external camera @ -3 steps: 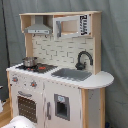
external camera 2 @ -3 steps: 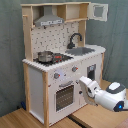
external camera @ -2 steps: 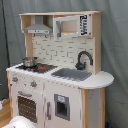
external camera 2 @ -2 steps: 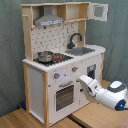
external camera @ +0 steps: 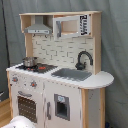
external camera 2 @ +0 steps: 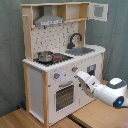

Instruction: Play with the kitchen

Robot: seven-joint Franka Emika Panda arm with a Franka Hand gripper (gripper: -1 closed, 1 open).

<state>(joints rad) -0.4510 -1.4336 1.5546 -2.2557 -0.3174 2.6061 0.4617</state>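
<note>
The kitchen (external camera: 55, 75) is a tall white and light-wood toy unit and shows in both exterior views. On it are a black faucet (external camera: 84, 59), a grey sink (external camera: 72, 74), a small pot (external camera: 29, 61) on the stovetop, knobs (external camera: 33, 83), an oven door (external camera: 27, 107) and a hood (external camera: 37, 27). In the second exterior view my gripper (external camera 2: 80, 76) reaches in from the right. It points at the kitchen (external camera 2: 60, 60) front, just below the right knob (external camera 2: 74, 69) and above the oven door (external camera 2: 65, 97). Whether it touches the panel is unclear.
A grey curtain hangs behind the kitchen. The unit stands on a wooden tabletop (external camera 2: 30, 119). A cupboard door (external camera 2: 99, 11) hangs ajar at the top right in the second exterior view. A white part of my arm (external camera: 19, 122) shows at the first exterior view's bottom left.
My gripper has moved left and upward, from beside the oven area toward the knob panel on the kitchen front. The kitchen itself has not changed.
</note>
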